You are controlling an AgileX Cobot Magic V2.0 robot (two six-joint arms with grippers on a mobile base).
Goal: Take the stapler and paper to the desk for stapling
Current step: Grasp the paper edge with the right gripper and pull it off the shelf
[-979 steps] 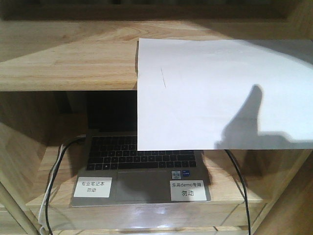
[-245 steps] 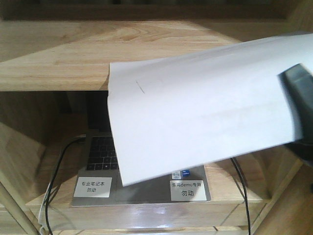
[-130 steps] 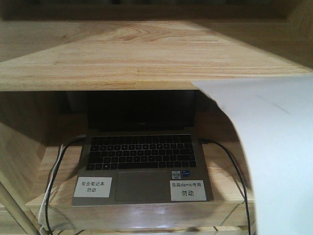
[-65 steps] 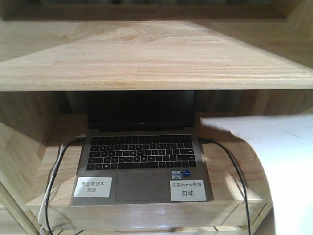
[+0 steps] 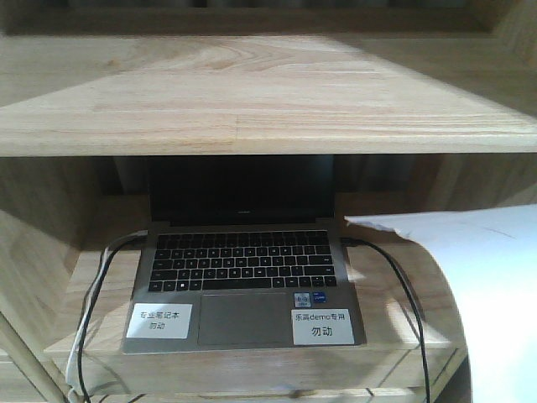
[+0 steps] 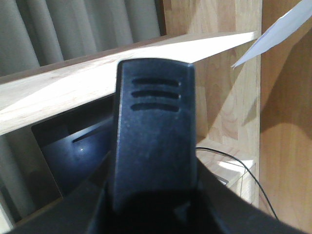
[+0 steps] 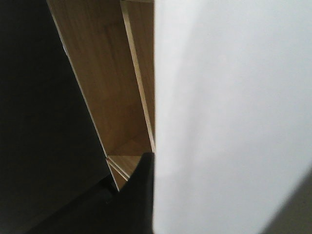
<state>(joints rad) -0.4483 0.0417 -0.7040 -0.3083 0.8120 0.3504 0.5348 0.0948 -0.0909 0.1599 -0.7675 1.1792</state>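
Observation:
The white paper [image 5: 487,285] hangs curled at the lower right of the front view, off the shelf board. It fills the right side of the right wrist view, where my right gripper [image 7: 151,195] is shut on the sheet [image 7: 229,117], with one dark finger [image 7: 139,197] showing against its edge. In the left wrist view the black stapler [image 6: 153,131] rises between the jaws of my left gripper [image 6: 153,207], which is shut on it. A corner of the paper [image 6: 280,29] shows at the top right there. The desk is out of view.
An open laptop [image 5: 243,277] sits in the lower shelf bay under a thick wooden shelf board [image 5: 252,101]. Black cables [image 5: 403,294] run down both sides of it. A wooden side panel [image 6: 285,146] stands at the right, grey curtains [image 6: 73,29] behind.
The paper, which hung over the upper shelf's edge, has been pulled right and down off the shelf. The laptop is now uncovered. In the last half second the sheet sank slightly.

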